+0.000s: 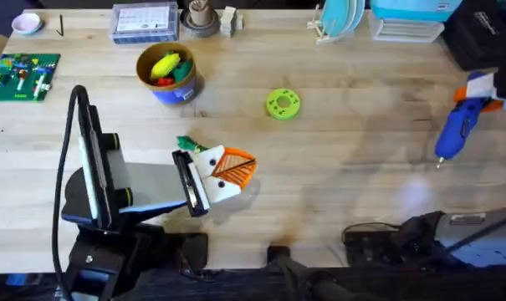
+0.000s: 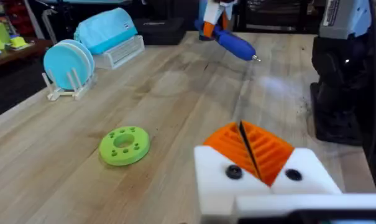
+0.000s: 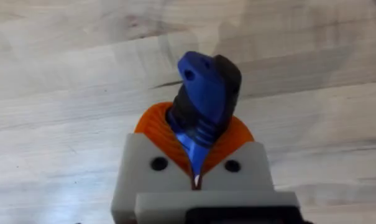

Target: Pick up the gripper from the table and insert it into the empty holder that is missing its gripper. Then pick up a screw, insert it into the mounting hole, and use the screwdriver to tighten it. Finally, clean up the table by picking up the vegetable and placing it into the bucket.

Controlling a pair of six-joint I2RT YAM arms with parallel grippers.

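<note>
**Right arm has the driver, left arm parked by the vegetable**

Overhead first: the slim blue pen-shaped electric screwdriver point(image 1: 455, 131) hangs at the far right of the wooden table point(image 1: 345, 167), metal bit angled down at the boards. That looks like a carry grip, with the right gripper point(image 1: 485, 90) up at its rear end. Over on the left, the left gripper point(image 1: 230, 170) sits low, and the tiny toy vegetable with the green leafy end point(image 1: 187, 145) lies just beside it. The small round blue bucket with the tan-yellow rim point(image 1: 173, 92) waits farther back, toy food inside. A flat green ring disc point(image 1: 282, 104) lies between the two arms.

Left wrist now: the orange ribbed pads are pressed together, just a thin dark seam between them, and I see nothing held.

Right wrist: the white fingers are clamped on the driver's blue body, and the pads pinch it snugly so it won't twist.
</note>
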